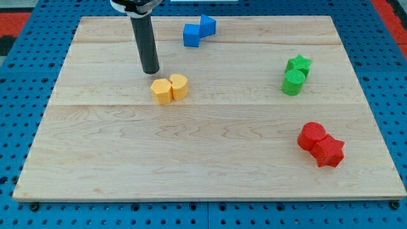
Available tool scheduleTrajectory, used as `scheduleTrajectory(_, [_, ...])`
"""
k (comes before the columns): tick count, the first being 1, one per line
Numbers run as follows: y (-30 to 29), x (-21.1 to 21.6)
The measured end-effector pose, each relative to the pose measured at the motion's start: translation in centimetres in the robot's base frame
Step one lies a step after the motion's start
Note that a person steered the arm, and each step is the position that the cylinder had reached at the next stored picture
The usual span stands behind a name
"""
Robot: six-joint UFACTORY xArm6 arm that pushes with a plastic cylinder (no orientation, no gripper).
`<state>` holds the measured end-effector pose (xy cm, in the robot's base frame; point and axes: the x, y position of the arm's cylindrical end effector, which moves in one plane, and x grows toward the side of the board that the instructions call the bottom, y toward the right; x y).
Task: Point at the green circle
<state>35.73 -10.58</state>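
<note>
The green circle sits at the view's right on the wooden board, touching the green star just above it. My tip is at the upper left of the board, far to the left of the green circle. It stands just above and left of two yellow blocks: a yellow hexagon and a yellow rounded block, close to them.
Two blue blocks touch each other near the view's top centre. A red circle and a red star touch at the lower right. The board lies on a blue perforated table.
</note>
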Motion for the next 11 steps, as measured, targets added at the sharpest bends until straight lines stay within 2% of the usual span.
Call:
scheduleTrajectory(4, [-0.1, 0.1])
scheduleTrajectory(5, [1.5, -0.3])
scheduleTrajectory(6, [11.1, -2.7])
scheduleTrajectory(7, [16.6, 0.4])
scheduleTrajectory(8, [16.3, 4.1])
scheduleTrajectory(11, [16.1, 4.5])
